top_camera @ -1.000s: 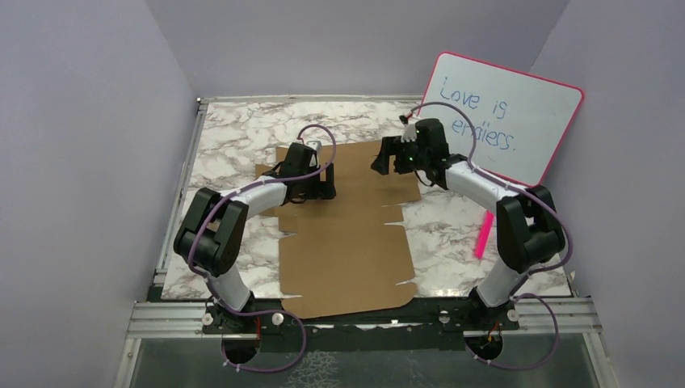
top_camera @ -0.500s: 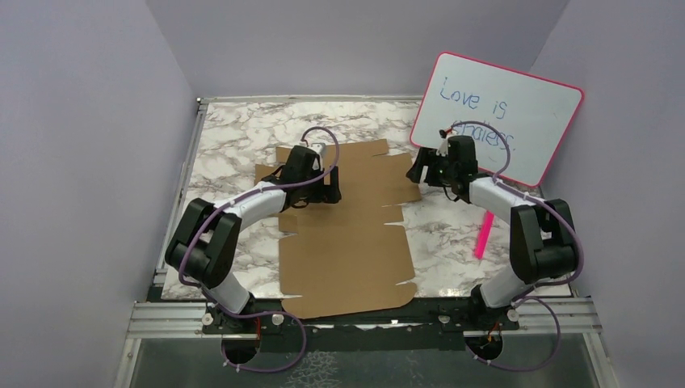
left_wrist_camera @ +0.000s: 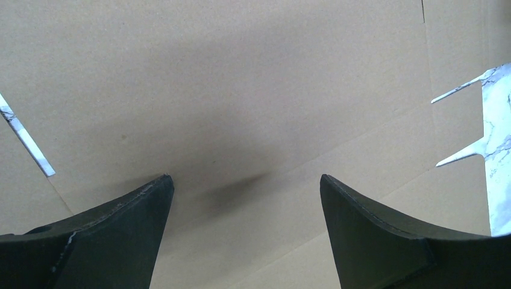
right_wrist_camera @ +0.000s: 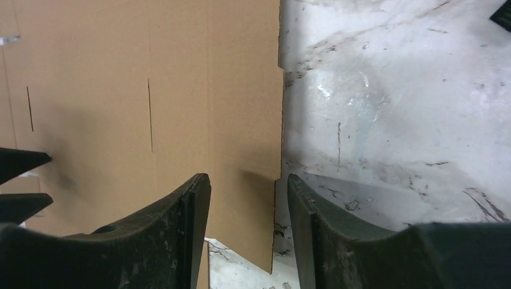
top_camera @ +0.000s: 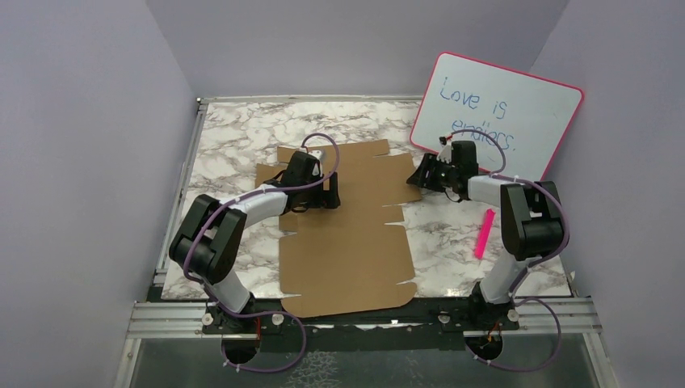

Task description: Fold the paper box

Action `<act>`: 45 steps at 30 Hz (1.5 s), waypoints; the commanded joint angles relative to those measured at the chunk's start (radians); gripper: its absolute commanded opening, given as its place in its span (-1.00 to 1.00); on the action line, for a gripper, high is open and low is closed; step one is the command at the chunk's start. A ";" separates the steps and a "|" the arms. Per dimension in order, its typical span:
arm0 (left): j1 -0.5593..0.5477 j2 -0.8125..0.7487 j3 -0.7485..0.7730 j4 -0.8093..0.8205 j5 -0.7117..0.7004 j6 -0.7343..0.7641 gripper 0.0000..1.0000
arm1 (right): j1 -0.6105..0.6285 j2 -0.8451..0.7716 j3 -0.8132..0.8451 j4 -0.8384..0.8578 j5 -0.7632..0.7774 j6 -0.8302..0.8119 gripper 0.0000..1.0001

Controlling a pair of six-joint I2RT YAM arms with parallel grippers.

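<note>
The box (top_camera: 347,242) is a flat die-cut sheet of plain brown cardboard, lying on the marbled table (top_camera: 234,129) from its near edge to well past the centre. The left gripper (left_wrist_camera: 244,186) points down over the box's far-left part, jaws wide apart. The right gripper (right_wrist_camera: 247,183), jaws narrower but unclamped, straddles the box's far-right edge.
</note>
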 commanded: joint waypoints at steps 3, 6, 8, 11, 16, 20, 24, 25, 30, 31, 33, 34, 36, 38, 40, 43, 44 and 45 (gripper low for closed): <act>-0.002 0.027 -0.026 0.021 0.037 -0.016 0.85 | -0.009 0.038 -0.002 0.045 -0.083 -0.012 -0.07; -0.002 0.030 -0.025 0.024 0.041 -0.017 0.85 | -0.009 0.035 0.002 0.051 -0.126 -0.026 -0.30; -0.002 0.034 -0.024 0.025 0.044 -0.017 0.85 | -0.008 0.020 0.009 0.042 -0.138 -0.038 -0.48; -0.003 0.040 -0.026 0.032 0.048 -0.020 0.85 | -0.007 -0.020 0.013 0.015 -0.127 -0.058 -0.65; -0.004 0.051 -0.033 0.043 0.058 -0.028 0.84 | 0.039 -0.093 0.012 -0.047 -0.035 -0.096 -0.85; -0.004 0.057 -0.033 0.050 0.062 -0.034 0.85 | 0.119 -0.138 0.026 -0.115 0.115 -0.130 -0.88; -0.003 0.067 -0.037 0.060 0.067 -0.040 0.85 | 0.242 -0.162 0.072 -0.218 0.354 -0.167 -0.93; -0.004 0.069 -0.039 0.063 0.070 -0.043 0.85 | 0.275 -0.160 0.092 -0.247 0.431 -0.177 -0.93; -0.004 0.078 -0.040 0.072 0.087 -0.050 0.84 | 0.429 -0.126 0.187 -0.359 0.713 -0.207 -0.94; -0.004 0.078 -0.039 0.072 0.087 -0.050 0.85 | 0.457 -0.119 0.202 -0.374 0.756 -0.210 -0.94; -0.004 0.075 -0.040 0.072 0.087 -0.051 0.84 | 0.514 -0.105 0.230 -0.396 0.837 -0.215 -0.94; -0.004 0.075 -0.041 0.072 0.087 -0.051 0.85 | 0.541 -0.091 0.248 -0.411 0.873 -0.218 -0.94; -0.004 0.074 -0.044 0.072 0.088 -0.054 0.84 | 0.590 -0.060 0.290 -0.452 0.948 -0.217 -0.94; -0.004 0.076 -0.045 0.072 0.092 -0.058 0.85 | 0.634 -0.019 0.343 -0.504 1.014 -0.203 -0.95; -0.004 0.081 -0.045 0.099 0.099 -0.060 0.85 | 0.674 0.027 0.400 -0.564 1.094 -0.169 -0.98; -0.004 0.085 -0.045 0.103 0.105 -0.065 0.85 | 0.739 0.093 0.482 -0.630 1.193 -0.139 -0.99; -0.004 0.085 -0.046 0.104 0.106 -0.066 0.84 | 0.761 0.113 0.505 -0.644 1.222 -0.132 -0.99; -0.004 0.085 -0.048 0.105 0.106 -0.067 0.85 | 0.780 0.132 0.531 -0.656 1.239 -0.125 -0.99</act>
